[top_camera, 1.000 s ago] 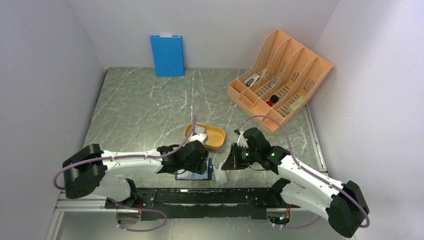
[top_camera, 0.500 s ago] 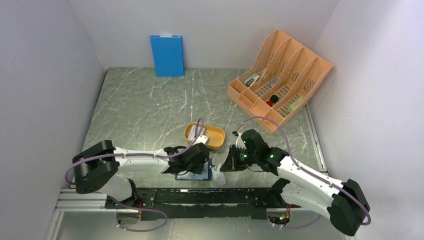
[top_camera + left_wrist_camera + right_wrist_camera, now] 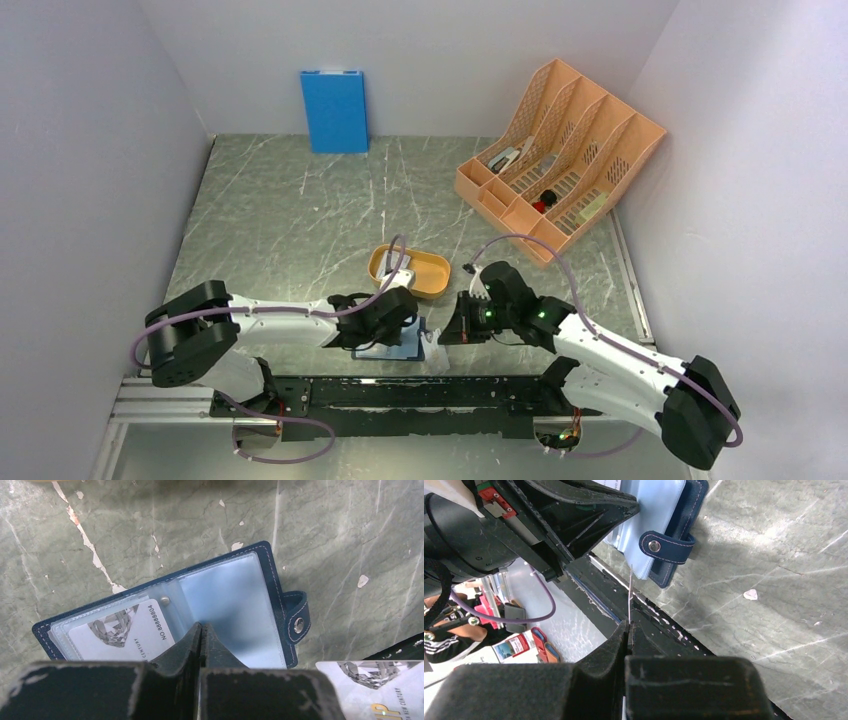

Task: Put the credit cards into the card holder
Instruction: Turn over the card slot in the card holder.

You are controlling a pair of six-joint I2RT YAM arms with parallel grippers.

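The left hand hides part of the pocketed card; the second card runs off-frame.

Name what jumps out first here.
An open navy folding wallet lies at the table's near edge, one grey-silver printed card in its clear pocket. The shut left gripper sits over its middle; the right gripper pinches a second thin card edge-on beside the snap tab.

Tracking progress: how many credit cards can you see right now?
3. One card sits in a card holder pocket; a second card is pinched in the right gripper's shut jaws; a third card lies in the orange tray, possibly covering more.
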